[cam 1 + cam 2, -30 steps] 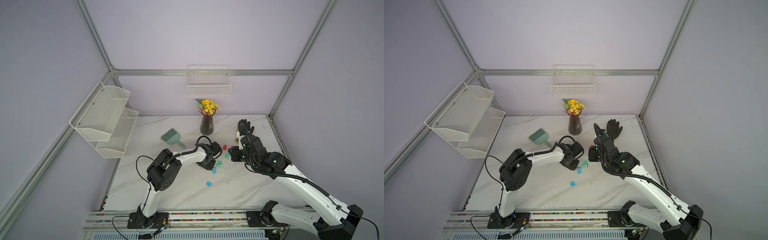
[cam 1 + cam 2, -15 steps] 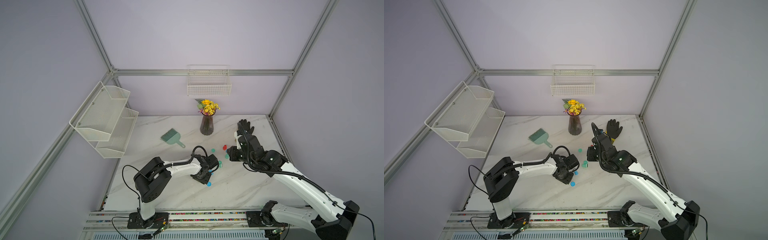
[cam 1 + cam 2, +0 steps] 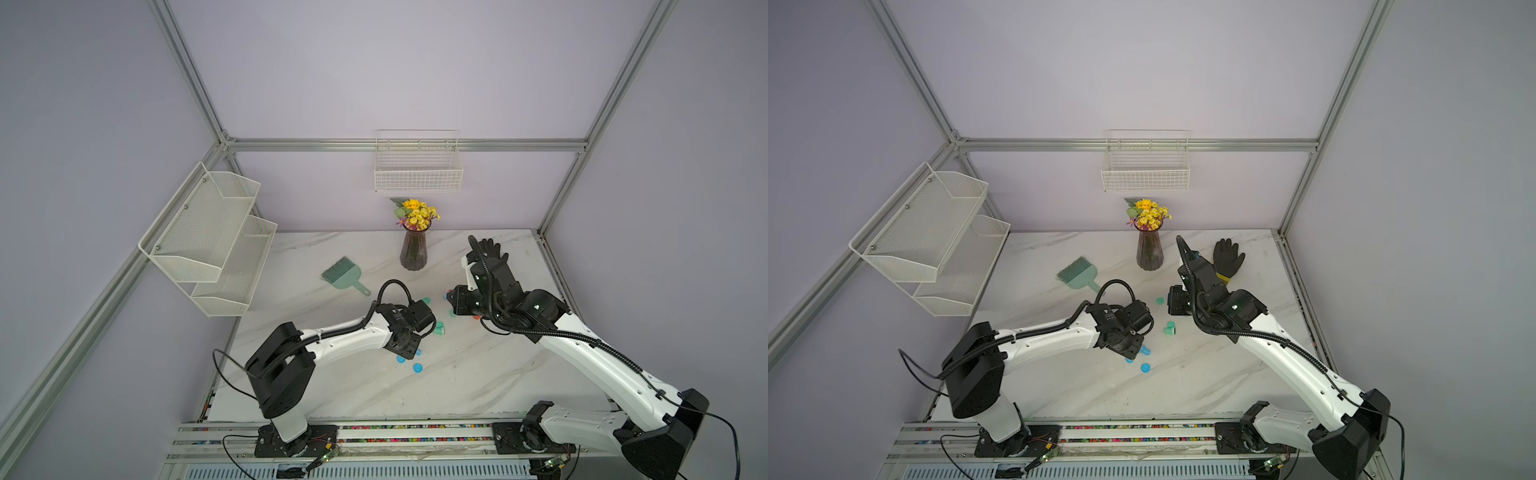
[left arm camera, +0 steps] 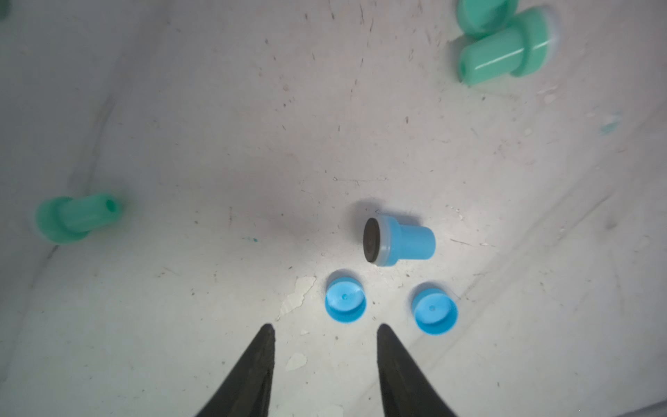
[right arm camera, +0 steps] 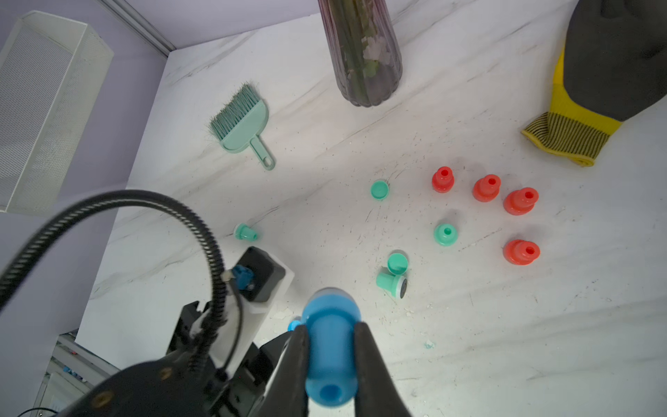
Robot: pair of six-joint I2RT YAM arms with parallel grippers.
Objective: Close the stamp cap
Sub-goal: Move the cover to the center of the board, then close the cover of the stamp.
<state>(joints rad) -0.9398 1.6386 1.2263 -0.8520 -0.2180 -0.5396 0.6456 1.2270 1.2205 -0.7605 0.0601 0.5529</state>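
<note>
In the left wrist view, my left gripper (image 4: 325, 328) is open and empty above the marble table. Just beyond its fingertips lie two loose blue caps (image 4: 345, 301) (image 4: 435, 312). Past them a blue stamp (image 4: 400, 241) lies on its side with its dark pad uncovered. In a top view, the left gripper (image 3: 1133, 351) hangs over those same blue pieces. In the right wrist view, my right gripper (image 5: 331, 326) is shut on another blue stamp (image 5: 330, 361), held by its handle above the table.
Green stamps (image 5: 391, 283) and green caps (image 5: 379, 189) lie mid-table, and red stamps (image 5: 485, 187) stand to the right. At the back are a flower vase (image 3: 413, 249), a green brush (image 3: 343, 274) and a black-yellow glove (image 3: 1227, 259). Wire shelves (image 3: 208, 237) hang on the walls.
My left arm has swung from the green stamps toward the table's front, over the blue caps, and its jaws have opened. The right arm has barely moved and still holds its blue stamp.
</note>
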